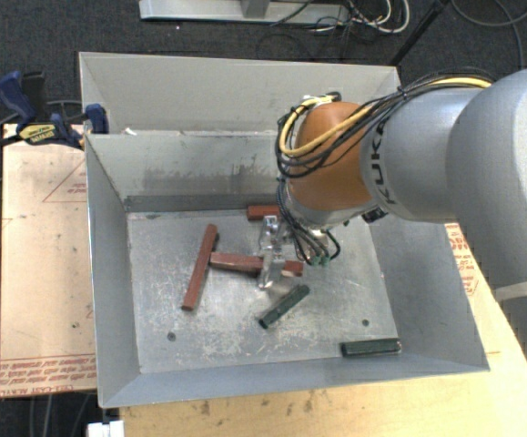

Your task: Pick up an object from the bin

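My gripper [268,276] hangs low in the middle of the bin, its thin metal fingers down at the right end of a red-brown bar [240,263] that lies flat across the floor. The fingertips touch or straddle that bar; the gap between them is too small to read. A second red-brown bar [200,267] lies slanted to the left, its upper end near the first bar. Just below right of the fingertips lies a dark green bar [284,306], tilted. A short red-brown piece [262,212] sits behind the gripper near the back wall.
Another dark green bar [370,347] lies by the front right corner. The arm with its orange cover and yellow cables overhangs the bin's right half. Bare floor shows at the front left.
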Controlling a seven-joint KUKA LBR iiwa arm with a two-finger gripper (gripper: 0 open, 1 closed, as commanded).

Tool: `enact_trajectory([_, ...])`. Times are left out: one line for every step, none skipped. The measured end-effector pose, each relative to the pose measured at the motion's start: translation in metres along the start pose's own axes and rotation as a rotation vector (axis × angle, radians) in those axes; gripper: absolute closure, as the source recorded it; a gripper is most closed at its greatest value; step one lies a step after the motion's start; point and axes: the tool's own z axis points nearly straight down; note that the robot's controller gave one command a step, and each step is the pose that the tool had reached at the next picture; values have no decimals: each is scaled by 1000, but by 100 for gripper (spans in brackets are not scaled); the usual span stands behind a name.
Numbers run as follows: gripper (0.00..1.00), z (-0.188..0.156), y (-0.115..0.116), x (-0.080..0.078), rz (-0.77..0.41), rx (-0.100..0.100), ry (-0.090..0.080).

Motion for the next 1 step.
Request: enact_trajectory([100, 0, 0, 0, 1, 0, 0])
